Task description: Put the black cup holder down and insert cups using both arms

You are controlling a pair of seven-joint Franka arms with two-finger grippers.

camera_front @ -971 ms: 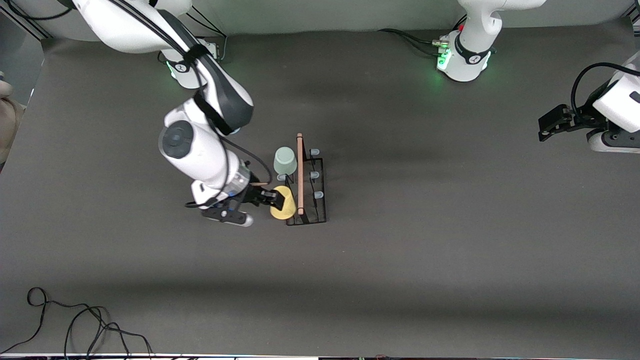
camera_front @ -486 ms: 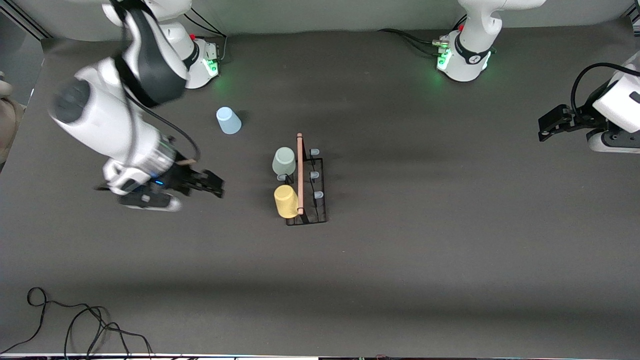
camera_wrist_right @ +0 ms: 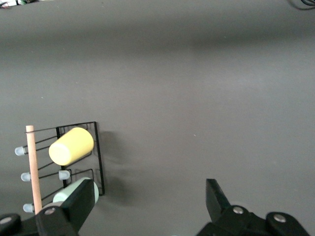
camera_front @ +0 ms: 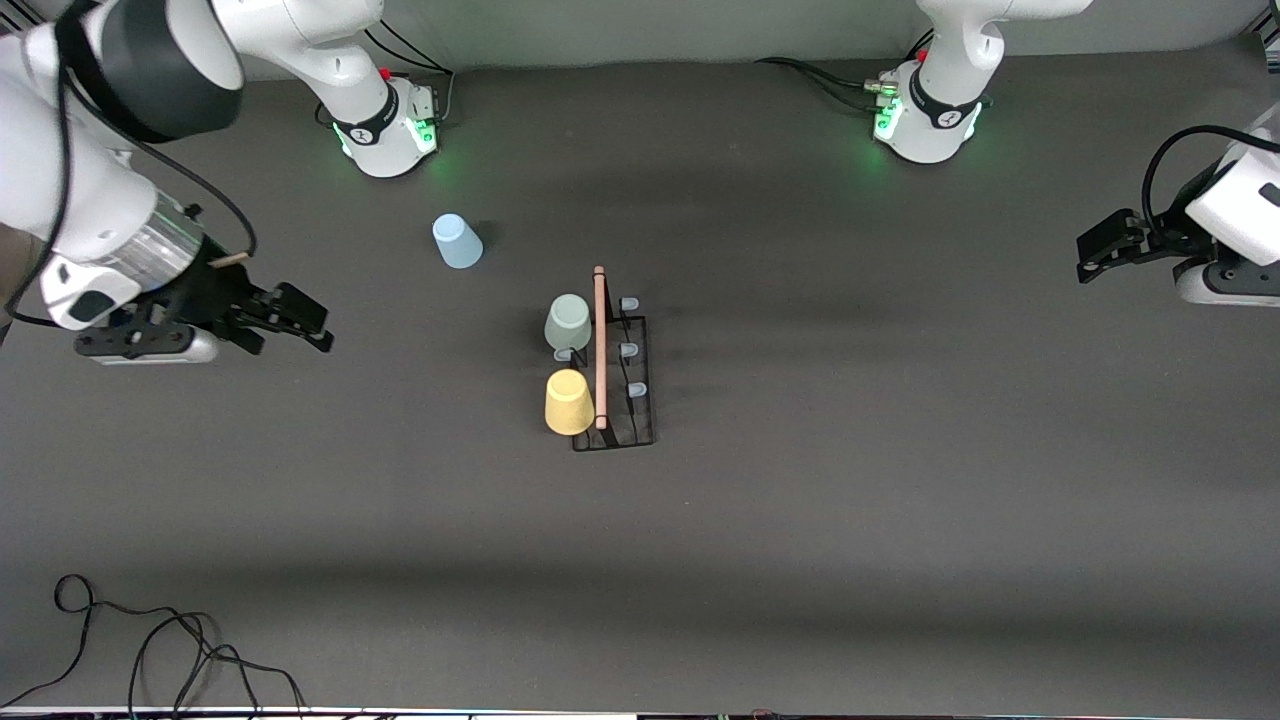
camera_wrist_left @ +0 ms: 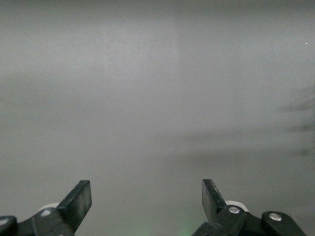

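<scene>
The black cup holder (camera_front: 640,380) stands mid-table with its wooden rod handle (camera_front: 600,345). The mint green cup (camera_front: 568,322) and the yellow cup (camera_front: 569,402) sit on pegs on the side toward the right arm's end; they also show in the right wrist view, yellow (camera_wrist_right: 71,146) and mint (camera_wrist_right: 74,191). The light blue cup (camera_front: 457,241) stands upside down on the table, farther from the front camera than the holder. My right gripper (camera_front: 300,325) is open and empty over bare table at the right arm's end. My left gripper (camera_front: 1105,245) is open and empty at the left arm's end, waiting.
Three blue-capped pegs (camera_front: 629,348) on the holder's side toward the left arm carry nothing. A black cable (camera_front: 150,640) lies coiled at the table's near edge on the right arm's end. The arm bases (camera_front: 385,125) glow green along the table's top edge.
My right gripper let go of the yellow cup on its peg and drew away toward the right arm's end of the table, uncovering the light blue cup. The left arm has not moved.
</scene>
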